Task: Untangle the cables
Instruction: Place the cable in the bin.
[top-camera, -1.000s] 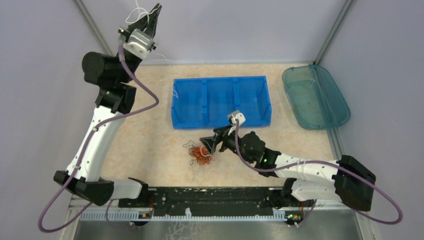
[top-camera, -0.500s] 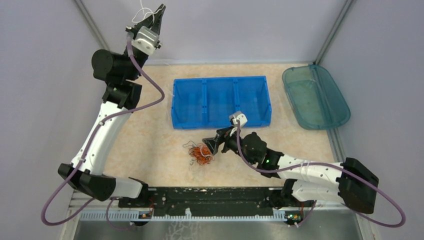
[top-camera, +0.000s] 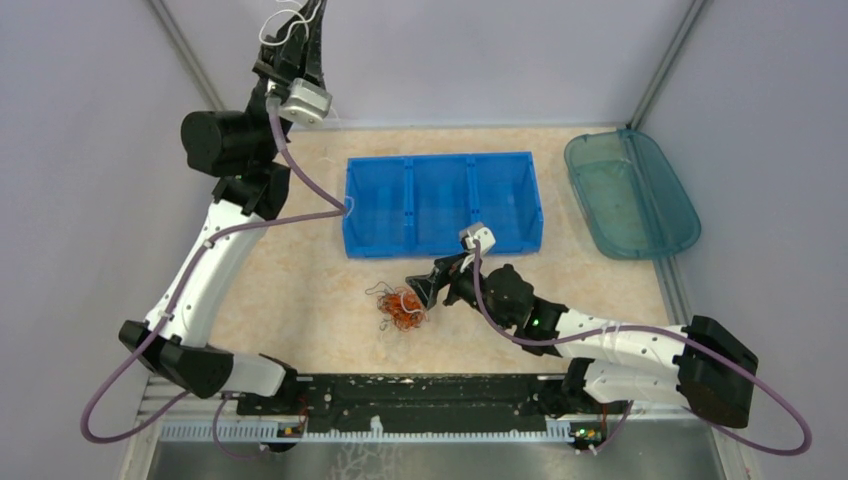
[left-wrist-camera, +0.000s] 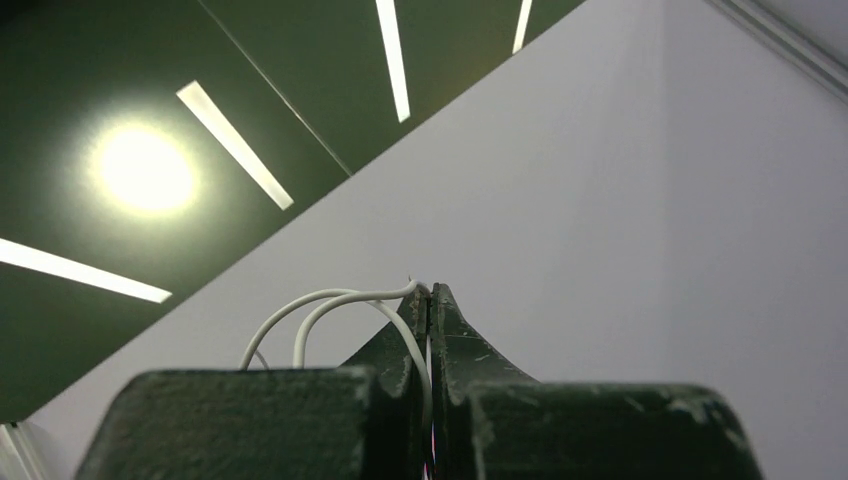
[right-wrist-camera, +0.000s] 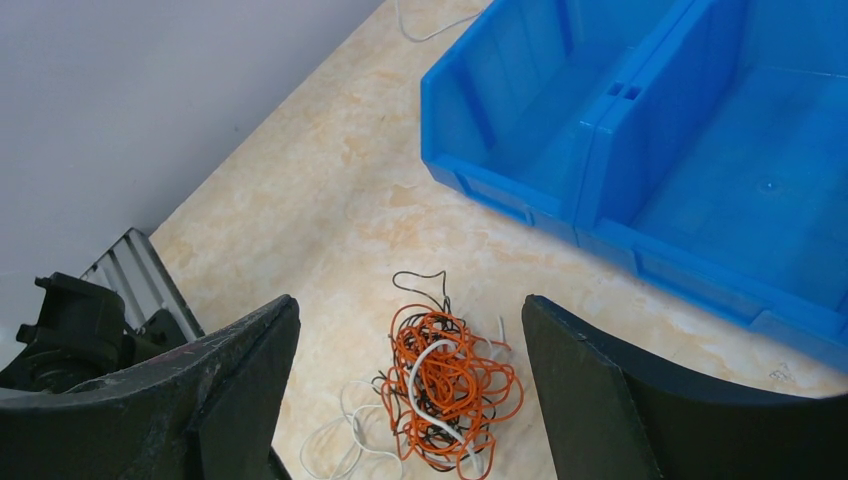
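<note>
Marbled beige tabletop (top-camera: 300, 300), curly orange-black-white cable tangle (right-wrist-camera: 445, 390), right fingers (right-wrist-camera: 240, 370) spread above, left fingers (left-wrist-camera: 460, 350) pinching thin white wire (left-wrist-camera: 330, 300)

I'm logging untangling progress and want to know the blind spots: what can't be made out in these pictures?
- Left wrist view: the white wire pinched by the left gripper passes behind its fingers; ends hidden.
- Top view: that gripper's tip runs off the upper edge.
- Right wrist view: the tangle is cut by the lower edge; strands too thin to count.
</note>
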